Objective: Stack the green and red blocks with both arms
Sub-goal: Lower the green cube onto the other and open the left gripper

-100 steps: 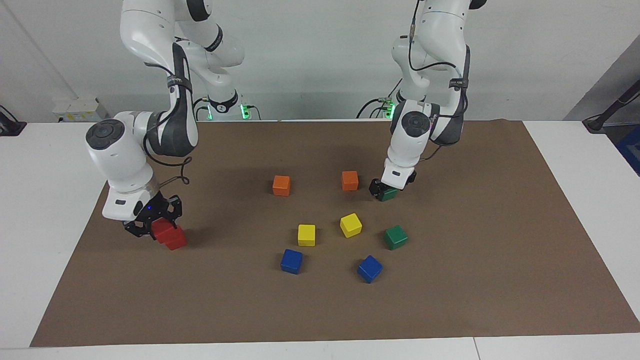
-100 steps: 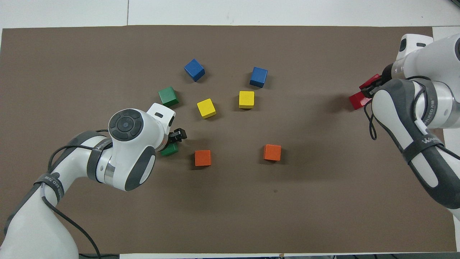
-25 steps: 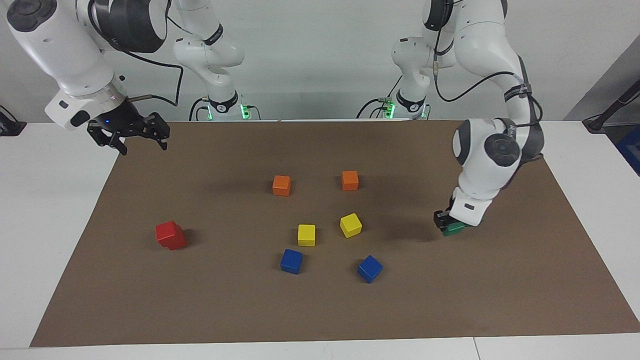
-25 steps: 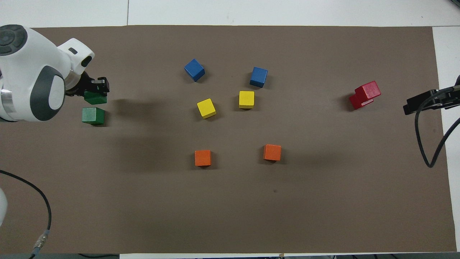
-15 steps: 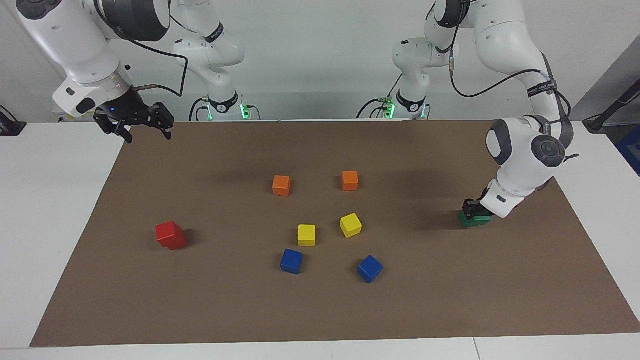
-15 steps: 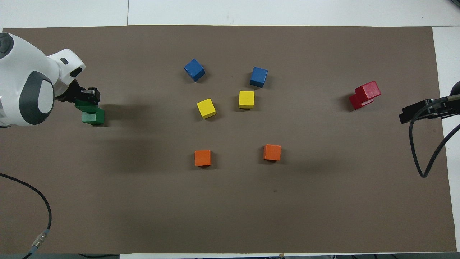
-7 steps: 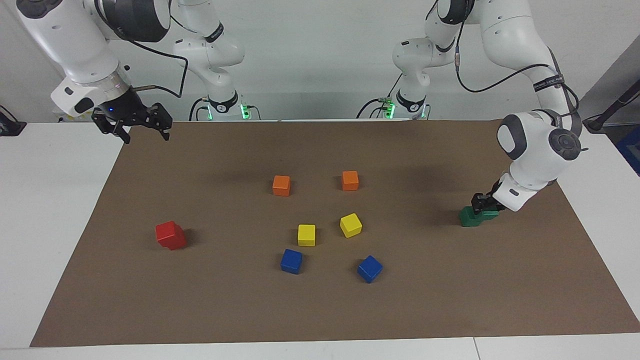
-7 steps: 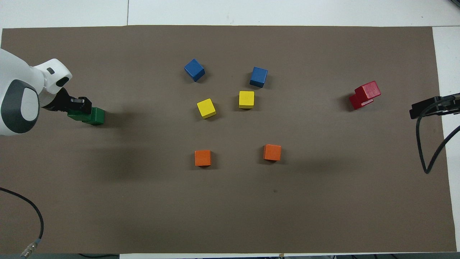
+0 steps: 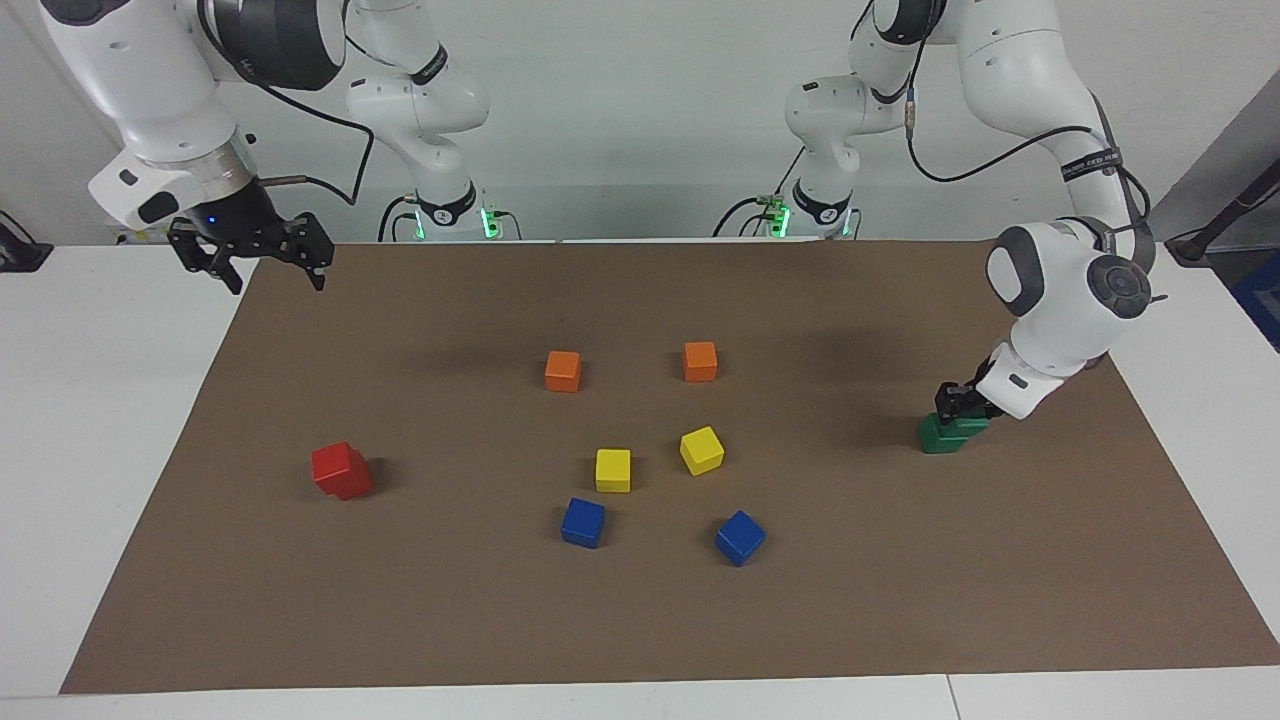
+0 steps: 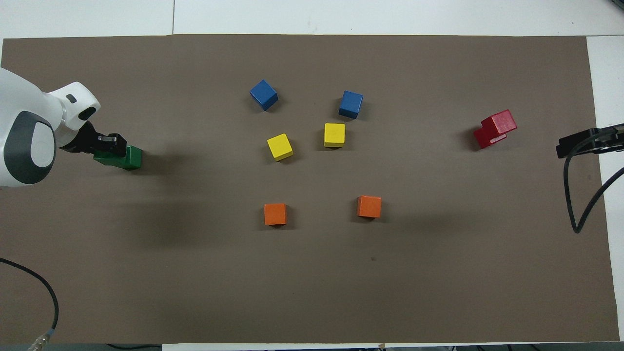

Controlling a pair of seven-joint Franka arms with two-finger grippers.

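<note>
The left gripper (image 9: 957,402) clamps a green block (image 9: 965,428) resting on the other green block (image 9: 936,436). The right gripper (image 9: 250,262), jaws wide, waits over the mat (image 9: 640,620) edge. Red blocks (image 9: 340,470) sit stacked.

right gripper (image 10: 585,142) (partly cut off)

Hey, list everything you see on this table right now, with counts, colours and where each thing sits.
Brown mat: one, covering most of the white table.
Red blocks: two, stacked, toward the right arm's end.
Green blocks: two, one on the other, toward the left arm's end.
Orange blocks: two, mid-mat, nearest the robots.
Yellow blocks: two, mid-mat, farther out than the orange.
Blue blocks: two, farthest from the robots.
Left pincer: shut on the upper green block.
Right pincer: open, raised over the mat's edge, waiting.
</note>
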